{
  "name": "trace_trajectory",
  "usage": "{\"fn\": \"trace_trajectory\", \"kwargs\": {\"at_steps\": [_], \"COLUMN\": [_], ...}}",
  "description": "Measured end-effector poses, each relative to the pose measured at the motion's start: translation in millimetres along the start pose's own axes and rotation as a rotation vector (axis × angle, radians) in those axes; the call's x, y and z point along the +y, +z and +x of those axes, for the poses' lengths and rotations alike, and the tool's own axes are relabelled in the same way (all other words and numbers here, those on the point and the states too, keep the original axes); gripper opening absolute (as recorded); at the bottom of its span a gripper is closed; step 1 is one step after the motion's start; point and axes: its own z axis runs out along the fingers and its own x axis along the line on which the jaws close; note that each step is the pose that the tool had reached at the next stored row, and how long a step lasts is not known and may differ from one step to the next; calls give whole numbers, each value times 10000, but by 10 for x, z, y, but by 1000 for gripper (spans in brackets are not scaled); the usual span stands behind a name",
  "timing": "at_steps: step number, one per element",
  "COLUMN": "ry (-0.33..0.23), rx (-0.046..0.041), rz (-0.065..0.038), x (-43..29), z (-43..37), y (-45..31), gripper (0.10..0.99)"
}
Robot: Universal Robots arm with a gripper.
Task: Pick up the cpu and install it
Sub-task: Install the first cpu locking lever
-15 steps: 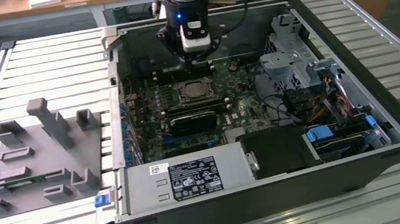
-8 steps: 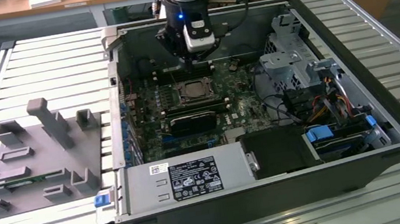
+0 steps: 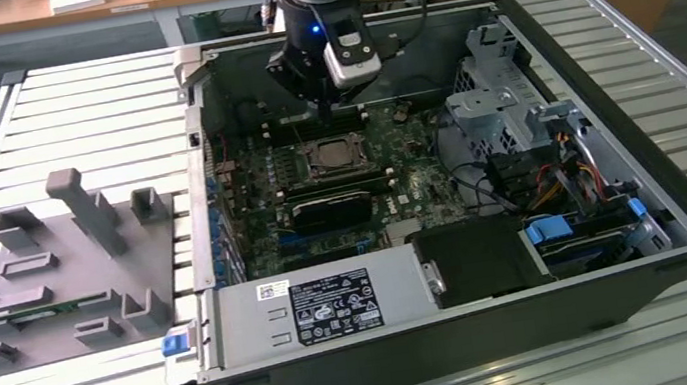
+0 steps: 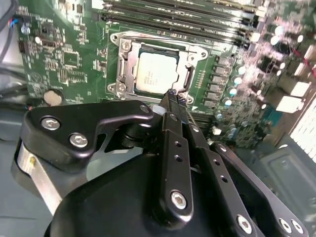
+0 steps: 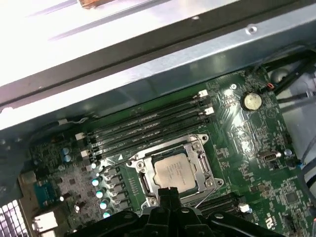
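- We see the cpu [image 4: 152, 74] lying flat inside the metal-framed socket [image 4: 122, 64] on the motherboard [image 4: 54, 59], silver top facing up.
- The gripper [image 4: 172, 94] hangs just above the socket's edge, its 2 jaws pressed together and pinching nothing.
- Beside the socket run 4 dark memory slots [image 5: 148, 123].
- Beyond the socket, the open computer case [image 3: 669, 207] rests on a slatted table [image 3: 50, 113], with a grey fixture tray [image 3: 70, 261] outside the case.
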Motion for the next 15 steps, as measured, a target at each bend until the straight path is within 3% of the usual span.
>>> {"fn": "trace_trajectory", "kwargs": {"at_steps": [4,15], "ry": [-684,-2088], "rx": [14,-55], "rz": [20,32], "x": [0,0], "z": [0,0], "y": [1,3], "gripper": [106,106]}}
